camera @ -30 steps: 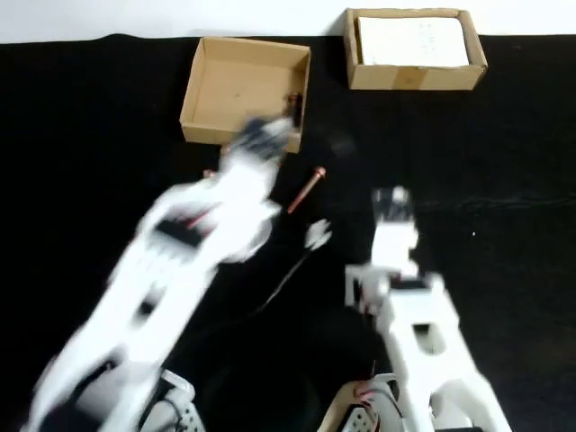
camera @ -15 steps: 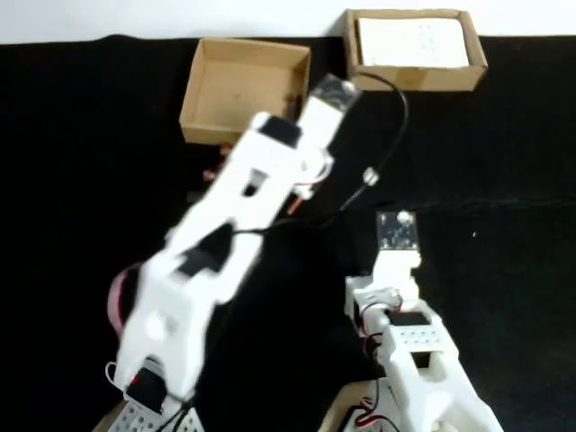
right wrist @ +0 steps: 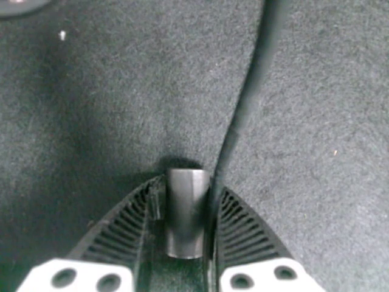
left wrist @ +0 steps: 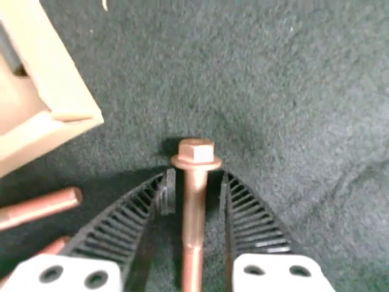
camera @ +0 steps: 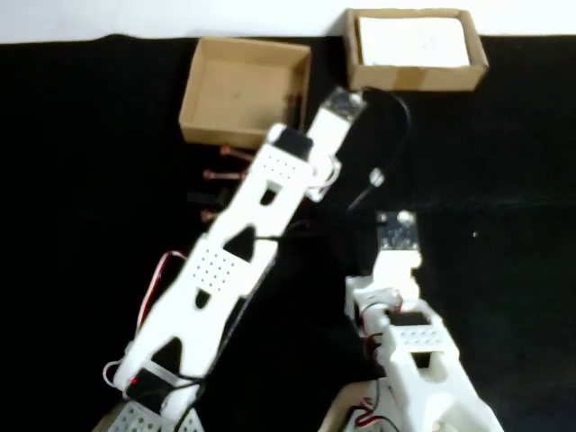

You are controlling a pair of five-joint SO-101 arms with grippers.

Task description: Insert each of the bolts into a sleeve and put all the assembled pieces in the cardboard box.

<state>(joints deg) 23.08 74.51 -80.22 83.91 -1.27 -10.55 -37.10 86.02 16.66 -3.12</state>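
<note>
A copper bolt (left wrist: 196, 152) lies on the black mat between the fingers of my left gripper (left wrist: 196, 185), which is open with a slim gap on each side of the shaft. A corner of the cardboard box (left wrist: 58, 109) is close by. In the high view the left arm (camera: 270, 180) stretches to the right front corner of the cardboard box (camera: 225, 133) and hides that bolt. My right gripper (right wrist: 185, 188) is shut on a black sleeve (right wrist: 185, 222) just above the mat. The right arm (camera: 400, 297) stands at the front right.
Three more bolts (camera: 220, 174) lie on the mat left of the left arm, in front of the box. A dark piece (camera: 292, 103) rests against the box's right inner wall. A second box (camera: 414, 76) with white paper sits at the back right. A black cable (right wrist: 243, 115) crosses the mat.
The left arm has swung right and stretched forward to the box's right corner, covering the bolt that lay bare on the mat. The right arm has hardly moved.
</note>
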